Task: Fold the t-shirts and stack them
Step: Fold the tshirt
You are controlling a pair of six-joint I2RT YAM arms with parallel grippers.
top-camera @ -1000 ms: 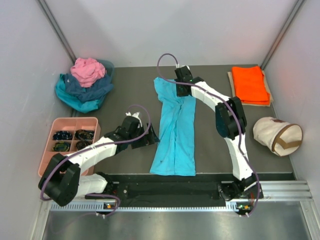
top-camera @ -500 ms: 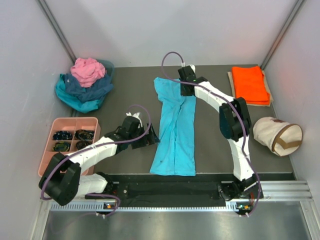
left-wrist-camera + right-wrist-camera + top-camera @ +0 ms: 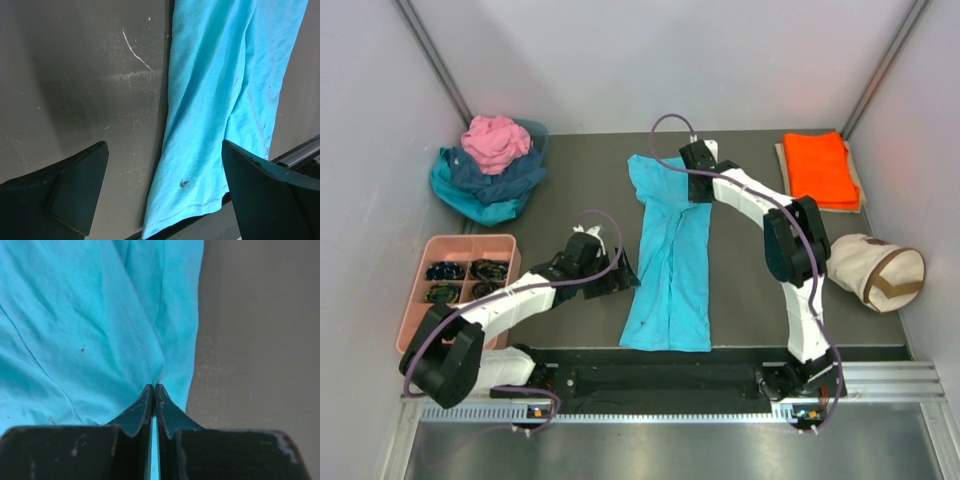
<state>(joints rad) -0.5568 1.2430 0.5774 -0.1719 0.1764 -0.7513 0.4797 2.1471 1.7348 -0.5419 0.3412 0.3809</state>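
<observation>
Since the turquoise t-shirt (image 3: pixel 670 262) lies stretched lengthwise down the middle of the bench (image 3: pixel 580 190), hem toward the arm bases and sides drawn in to a narrow strip, I read this as mid-fold

Right claw (image 3: pixel 697 183) sits at the far right corner of the shirt, pressed together. Right wrist view shows a sliver of turquoise between its tips and creases running into them, so it pinches a tuck of the cloth. I take it this is to lay that tuck down at the right edge.

Left claw (image 3: pixel 622 272) is spread wide and low, just beside the shirt's left edge near the hem, holding nothing. Left wrist view puts that edge between its fingers (image 3: pixel 75 180). It is placed, I judge, to take that side.

Orange t-shirt (image 3: pixel 818 168) lies folded flat at far right, probably the start of the stack. Pink, navy and teal t-shirts (image 3: pixel 492 168) are heaped at far left, not yet folded.

Pink tray (image 3: pixel 470 241) with dark items sits near left and the canvas bag (image 3: pixel 873 270) at right, both well apart from the work.

Risk: so thin a pinch may slip once the cloth is pulled
</observation>
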